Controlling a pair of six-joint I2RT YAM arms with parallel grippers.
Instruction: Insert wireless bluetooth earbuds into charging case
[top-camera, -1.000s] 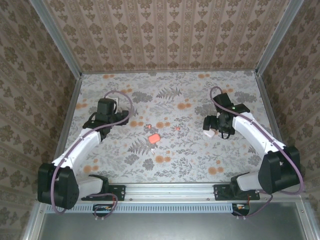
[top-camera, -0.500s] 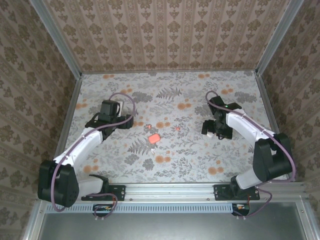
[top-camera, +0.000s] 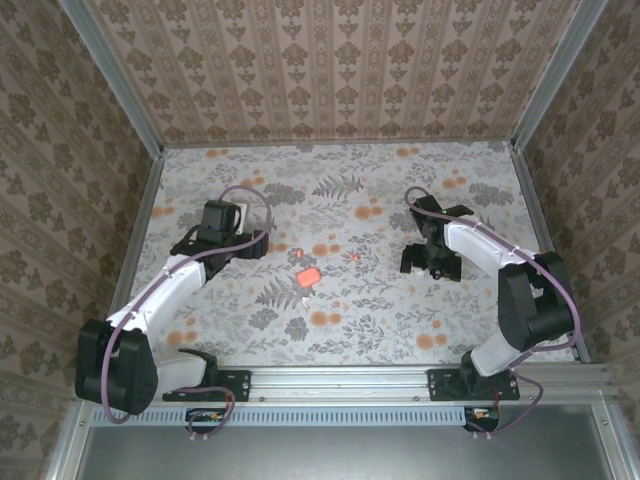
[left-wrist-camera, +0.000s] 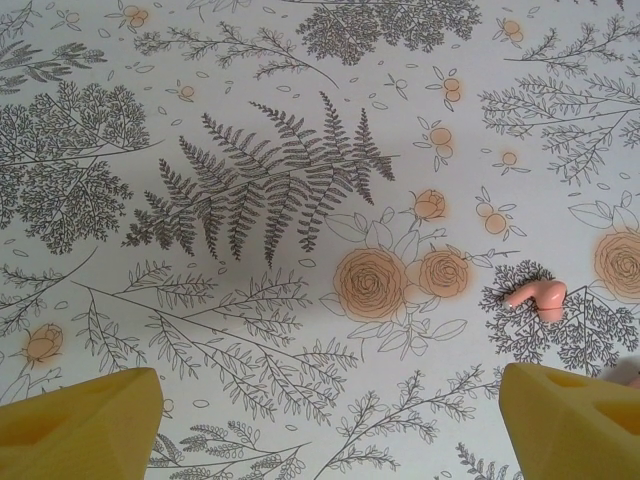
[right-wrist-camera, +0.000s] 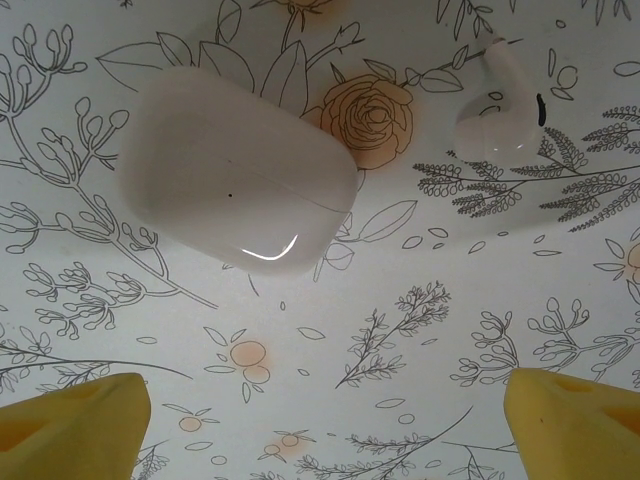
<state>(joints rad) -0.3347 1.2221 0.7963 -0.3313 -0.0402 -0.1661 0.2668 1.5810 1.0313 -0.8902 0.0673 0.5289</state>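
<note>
From above, the small coral-red rounded plastic charging case (top-camera: 309, 275) sits in the middle of the flowery tabletop (top-camera: 400, 320), between the left hand (top-camera: 225, 243) and the right hand (top-camera: 428, 262). Two tiny red earbuds (top-camera: 297, 251) (top-camera: 355, 254) lie just behind it.

Left wrist: the yellow fingers (left-wrist-camera: 80, 420) are spread wide, with one earbud (left-wrist-camera: 535, 295) near them.

Right wrist: the fingers (right-wrist-camera: 575, 420) are spread wide near a white pebble-shaped case (right-wrist-camera: 240, 170) and a white earbud (right-wrist-camera: 500, 110).

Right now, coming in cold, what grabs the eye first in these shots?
A coral case stands out at the middle of the flowered table. In front of the open right tool lie a glossy white case, closed, and a white earbud apart to its right. A small coral earbud lies at the right of the left wrist view.
</note>
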